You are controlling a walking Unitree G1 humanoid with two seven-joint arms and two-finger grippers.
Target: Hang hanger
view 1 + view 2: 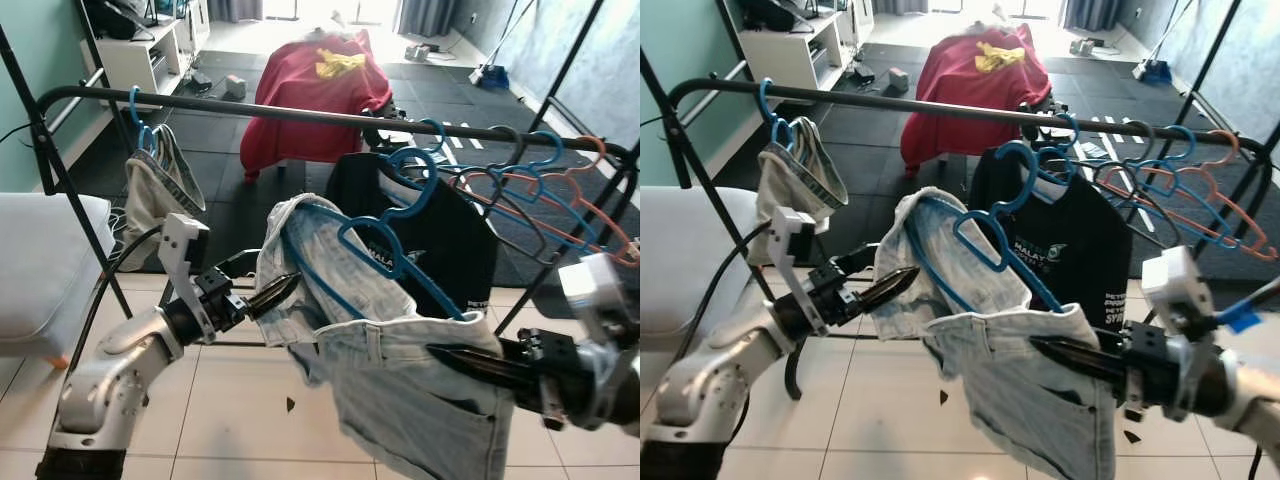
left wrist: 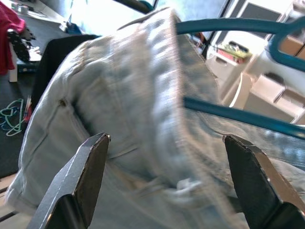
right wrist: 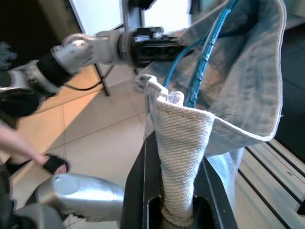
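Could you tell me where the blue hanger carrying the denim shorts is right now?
In the left eye view, the blue hanger is centre frame, just below the black rail, in front of the black T-shirt, between the left hand and right hand.

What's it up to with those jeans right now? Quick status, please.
Right tool shut on jeans waistband. Left tool open at the denim's other end. Blue hanger carries jeans, hook below the rail, not yet hung. Black shirt hangs close behind.
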